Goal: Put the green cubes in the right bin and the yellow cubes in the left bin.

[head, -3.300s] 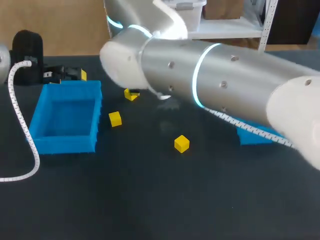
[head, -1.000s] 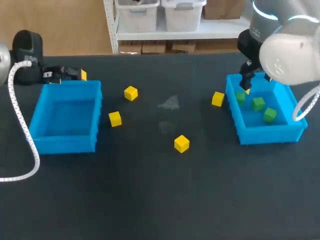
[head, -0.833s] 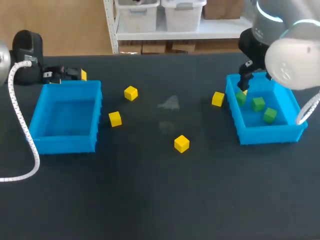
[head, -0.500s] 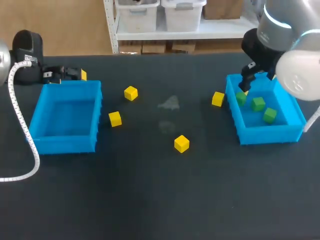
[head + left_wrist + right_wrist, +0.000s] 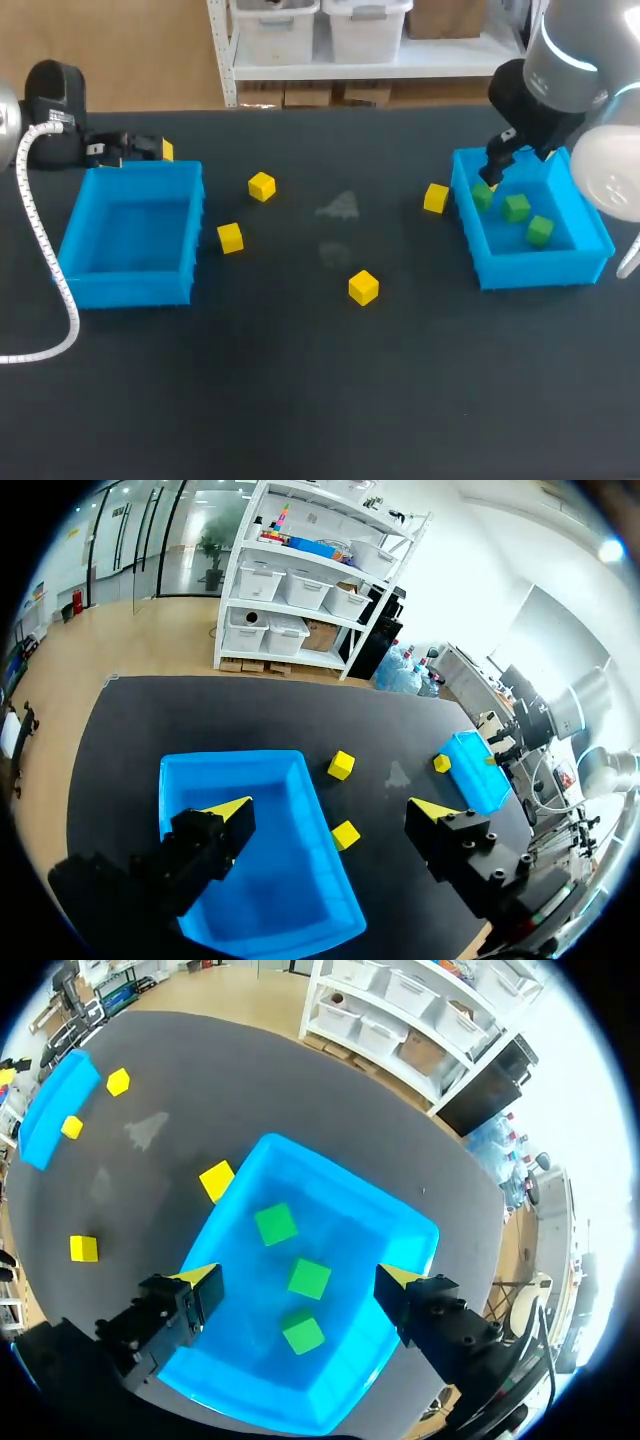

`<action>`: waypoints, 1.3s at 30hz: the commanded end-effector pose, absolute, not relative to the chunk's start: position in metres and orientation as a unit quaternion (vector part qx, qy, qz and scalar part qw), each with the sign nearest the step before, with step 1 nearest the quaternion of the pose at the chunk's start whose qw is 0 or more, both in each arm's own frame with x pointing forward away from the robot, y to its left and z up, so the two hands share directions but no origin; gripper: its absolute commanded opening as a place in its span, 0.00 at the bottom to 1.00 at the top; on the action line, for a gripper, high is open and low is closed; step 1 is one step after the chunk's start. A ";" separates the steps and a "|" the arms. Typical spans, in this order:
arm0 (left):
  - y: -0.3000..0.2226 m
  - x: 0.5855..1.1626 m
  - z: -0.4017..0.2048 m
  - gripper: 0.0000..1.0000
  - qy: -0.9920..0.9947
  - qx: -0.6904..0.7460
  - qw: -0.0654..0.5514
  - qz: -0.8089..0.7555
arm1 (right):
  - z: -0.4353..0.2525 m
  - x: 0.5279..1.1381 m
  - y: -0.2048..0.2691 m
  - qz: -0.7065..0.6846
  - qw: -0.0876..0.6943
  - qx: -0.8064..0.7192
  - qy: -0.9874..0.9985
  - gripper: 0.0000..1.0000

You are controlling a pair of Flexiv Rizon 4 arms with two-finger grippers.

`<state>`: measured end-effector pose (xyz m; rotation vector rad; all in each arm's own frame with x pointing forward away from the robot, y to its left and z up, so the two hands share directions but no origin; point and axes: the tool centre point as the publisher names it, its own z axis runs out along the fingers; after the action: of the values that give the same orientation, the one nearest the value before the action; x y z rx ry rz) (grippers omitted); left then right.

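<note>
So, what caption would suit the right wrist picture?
Open hand over the right bin, three green cubes inside, a yellow cube just outside its wall.

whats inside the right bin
Three green cubes lie apart on the floor of the right bin, nothing else. In the head view its near wall covers a strip of floor; the right wrist view shows that strip bare.

Table: wide matt black top with a pale smudge near its middle.
Shelving: white metal rack just behind the table's far edge, holding pale storage boxes.
Wall: white beyond the rack.
Floor: light wood tone.
Windows: tall glazed panels at the room's far end.
Light: bright and even, with a glaring ceiling lamp.
</note>
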<state>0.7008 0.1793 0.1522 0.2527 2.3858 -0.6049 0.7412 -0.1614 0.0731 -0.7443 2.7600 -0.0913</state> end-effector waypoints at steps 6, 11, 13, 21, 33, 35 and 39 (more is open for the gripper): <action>0.159 0.731 0.163 1.00 0.908 0.196 0.310 -0.202 | 0.073 0.738 -0.163 -0.032 0.144 -0.257 0.955 1.00; 0.138 0.745 0.169 1.00 0.900 0.252 0.298 -0.192 | 0.073 0.738 -0.163 -0.032 0.144 -0.257 0.955 1.00; 0.131 0.747 0.169 1.00 0.899 0.270 0.291 -0.187 | 0.073 0.738 -0.163 -0.032 0.144 -0.257 0.955 1.00; 0.112 0.754 0.144 1.00 0.900 0.347 0.232 -0.127 | 0.073 0.738 -0.163 -0.032 0.144 -0.257 0.955 1.00; 0.084 0.767 0.108 1.00 0.899 0.400 0.165 -0.063 | 0.073 0.738 -0.163 -0.032 0.144 -0.257 0.955 1.00; 0.078 0.769 0.103 1.00 0.896 0.412 0.155 -0.053 | 0.073 0.738 -0.163 -0.032 0.144 -0.257 0.955 1.00; 0.071 0.773 0.091 1.00 0.893 0.430 0.127 -0.039 | 0.073 0.738 -0.163 -0.032 0.144 -0.257 0.955 1.00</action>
<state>0.7604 0.0801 0.0974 1.1863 2.4728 -0.1859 0.7400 -0.1621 0.0732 -0.7432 2.7561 -0.0908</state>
